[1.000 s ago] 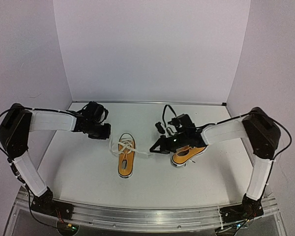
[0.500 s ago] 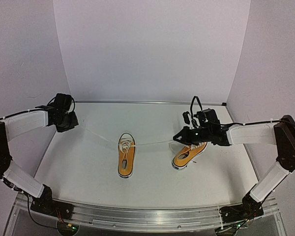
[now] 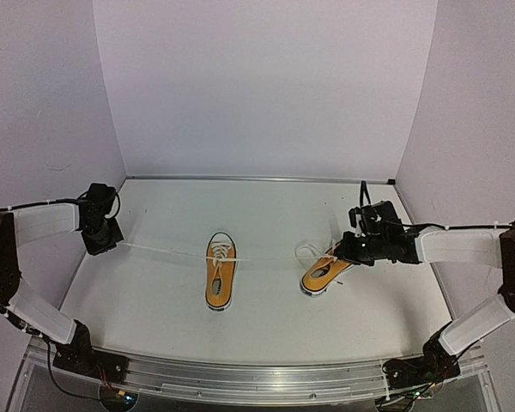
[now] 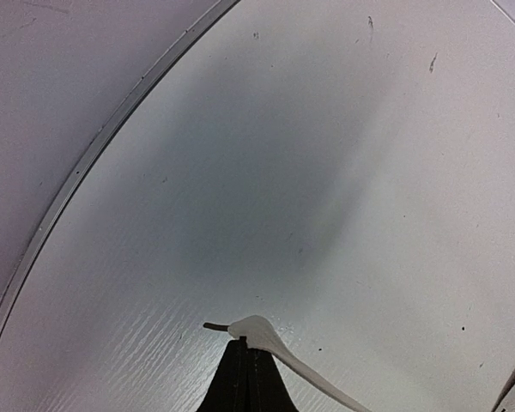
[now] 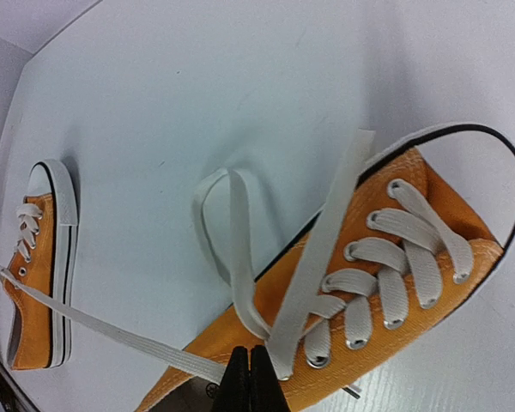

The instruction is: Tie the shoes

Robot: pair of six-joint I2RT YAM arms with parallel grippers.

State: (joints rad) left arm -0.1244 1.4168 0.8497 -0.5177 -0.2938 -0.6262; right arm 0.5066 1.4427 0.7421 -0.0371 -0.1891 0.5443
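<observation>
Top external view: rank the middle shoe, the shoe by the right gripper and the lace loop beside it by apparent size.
1. Middle shoe and shoe by the right gripper: alike, the second partly hidden, so unranked.
2. Lace loop: clearly smallest.

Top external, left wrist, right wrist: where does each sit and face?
Top external: above and behind the robot, looking down on the table; left arm, right arm, left end effector, right end effector show.
Left wrist: on the left arm, facing tabletop; its shut fingers pinch the lace.
Right wrist: on the right arm, looking down on the right shoe; its shut fingers show.
Shared: top external and right wrist both show left shoe and lace.
</observation>
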